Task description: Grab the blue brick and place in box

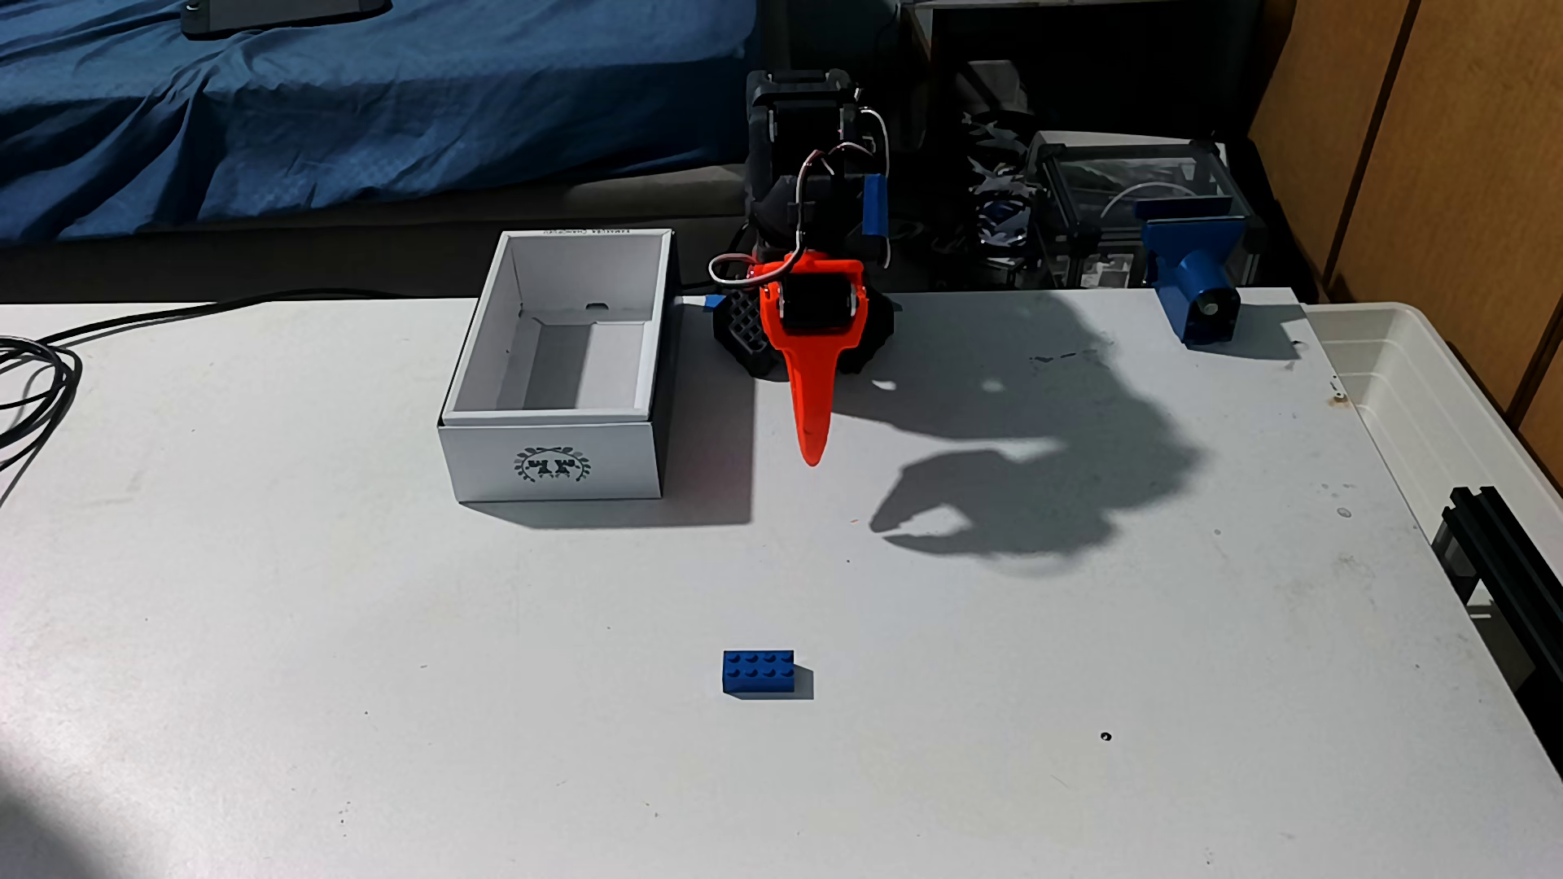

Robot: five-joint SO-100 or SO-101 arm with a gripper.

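The blue brick (759, 673) lies flat on the white table, studs up, near the front middle of the fixed view. At the back left of centre stands the open white box (550, 466), its wreath emblem on the short side that faces the camera, and nothing shows inside it. My orange gripper (812, 455) hangs from the folded arm just to the right of the box, pointing down and forward. Its fingers are shut together with nothing between them. It is well behind the brick and above the table.
A larger blue printed part (1197, 287) is clamped at the table's back right edge. A translucent plastic bin (1421, 397) and a black rail (1497, 549) sit along the right side. Black cables (34, 380) lie at the left edge. The arm's shadow falls right of the gripper.
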